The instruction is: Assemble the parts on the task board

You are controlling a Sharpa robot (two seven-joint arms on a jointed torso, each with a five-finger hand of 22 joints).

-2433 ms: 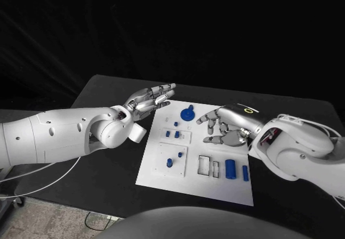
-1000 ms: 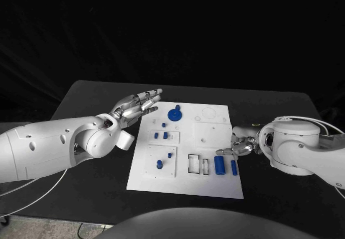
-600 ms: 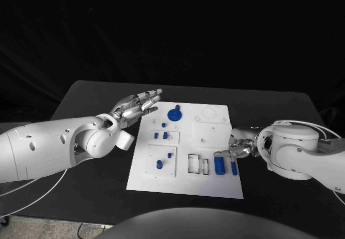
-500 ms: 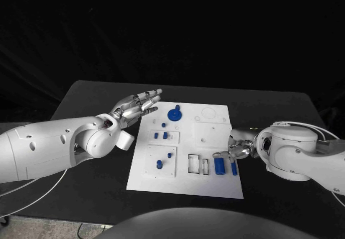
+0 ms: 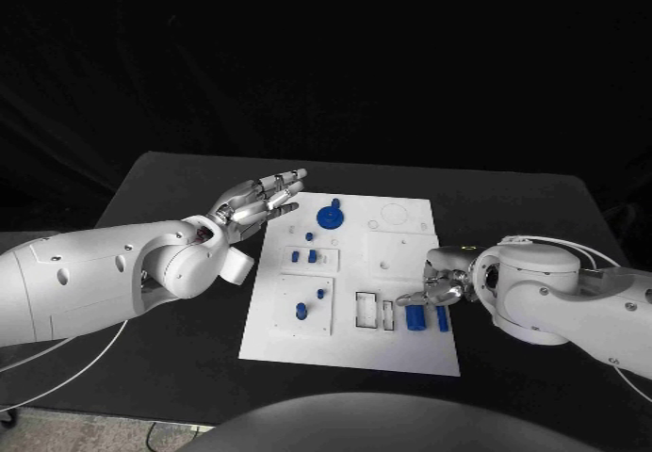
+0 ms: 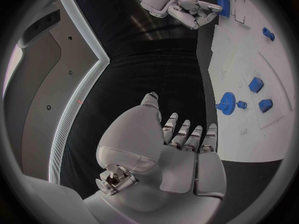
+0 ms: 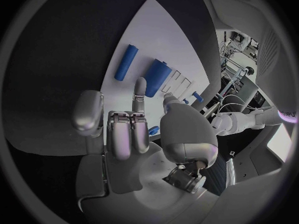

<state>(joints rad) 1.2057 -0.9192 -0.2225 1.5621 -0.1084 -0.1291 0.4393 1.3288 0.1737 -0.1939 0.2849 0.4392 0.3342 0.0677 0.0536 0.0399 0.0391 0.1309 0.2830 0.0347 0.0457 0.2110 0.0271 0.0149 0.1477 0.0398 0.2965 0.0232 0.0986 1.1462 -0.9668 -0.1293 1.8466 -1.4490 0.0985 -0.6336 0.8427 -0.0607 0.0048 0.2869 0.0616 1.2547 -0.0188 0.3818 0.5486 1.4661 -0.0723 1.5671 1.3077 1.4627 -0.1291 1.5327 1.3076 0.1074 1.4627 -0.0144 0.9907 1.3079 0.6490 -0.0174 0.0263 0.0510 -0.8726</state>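
Task board [image 5: 394, 353] white, flat on black surface [image 5: 163, 179]; blue parts [image 5: 424, 317] lie at its near right, blue gear [image 5: 331, 217] at far end. Right robot hand [image 5: 432, 282] over near-right parts, fingers partly curled; grip unclear. Left robot hand [image 5: 258, 200] beside board's far left edge, fingers spread, empty.

The task board [image 5: 399, 247] was white, its parts [image 5: 415, 316] blue, on a black bench [image 5: 177, 179]; both arms were white with silver hands [image 5: 258, 200].
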